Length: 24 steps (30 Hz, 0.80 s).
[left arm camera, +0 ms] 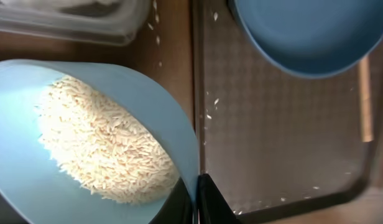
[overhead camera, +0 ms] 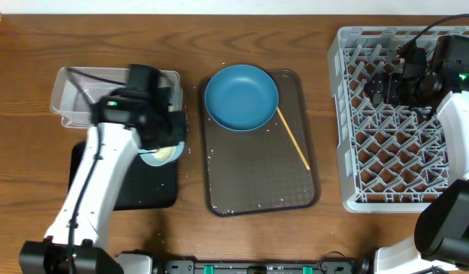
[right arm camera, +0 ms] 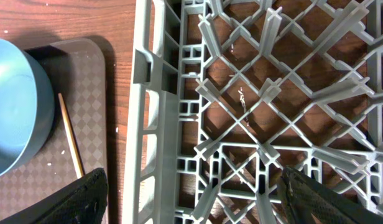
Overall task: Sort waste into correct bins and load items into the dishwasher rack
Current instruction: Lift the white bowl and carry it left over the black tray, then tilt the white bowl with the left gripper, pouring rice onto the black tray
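Left fingers (left arm camera: pixel 211 202) pinch the mint-green bowl (left arm camera: pixel 135 93) at its rim

surface: brown wood-grain table (overhead camera: pixel 21 99) | top edge: pale strip (overhead camera: pixel 219 6) | light: even

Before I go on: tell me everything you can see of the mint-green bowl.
The mint-green bowl is round and deep, in pale, smooth material that looks like plastic. A heap of loose white rice lies inside it. The left hand grips its rim, one finger inside and one outside. From overhead it is mostly hidden under the left arm, at the black tray's far right corner, beside the brown serving tray. Whether it rests on anything cannot be told.
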Available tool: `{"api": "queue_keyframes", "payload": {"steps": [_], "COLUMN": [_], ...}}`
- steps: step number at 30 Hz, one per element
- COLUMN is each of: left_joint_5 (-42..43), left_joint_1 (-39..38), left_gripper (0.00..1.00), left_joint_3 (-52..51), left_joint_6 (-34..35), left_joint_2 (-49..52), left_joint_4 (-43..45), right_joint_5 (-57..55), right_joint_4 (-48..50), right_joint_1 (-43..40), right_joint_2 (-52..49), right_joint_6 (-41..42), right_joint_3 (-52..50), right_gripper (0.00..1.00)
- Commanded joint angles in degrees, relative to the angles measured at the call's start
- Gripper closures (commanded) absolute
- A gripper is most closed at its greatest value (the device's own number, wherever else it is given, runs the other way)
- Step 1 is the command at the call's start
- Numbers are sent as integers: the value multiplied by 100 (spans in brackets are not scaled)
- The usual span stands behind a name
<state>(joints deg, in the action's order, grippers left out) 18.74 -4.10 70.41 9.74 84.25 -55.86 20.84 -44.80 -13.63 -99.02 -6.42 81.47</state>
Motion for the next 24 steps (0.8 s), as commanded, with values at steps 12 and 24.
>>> {"api": "queue_keyframes", "payload": {"steps": [12, 24], "left_joint_5": [4140, 7093], "left_joint_1": [3102, 4382], "left_gripper": [94, 94], "left_joint_3": [-1198, -1449], "left_joint_6": [-2009, -1856], "left_joint_2": [398, 1628], "left_joint_4": [413, 409], "right_joint_5": [-11, -11], "right_joint_4": [11, 17], "right_joint_1": [31, 31], "right_joint_2": [7, 7], "right_joint_6": [52, 52], "right_joint_3": [-9, -9], "right_gripper": [14, 13]}}
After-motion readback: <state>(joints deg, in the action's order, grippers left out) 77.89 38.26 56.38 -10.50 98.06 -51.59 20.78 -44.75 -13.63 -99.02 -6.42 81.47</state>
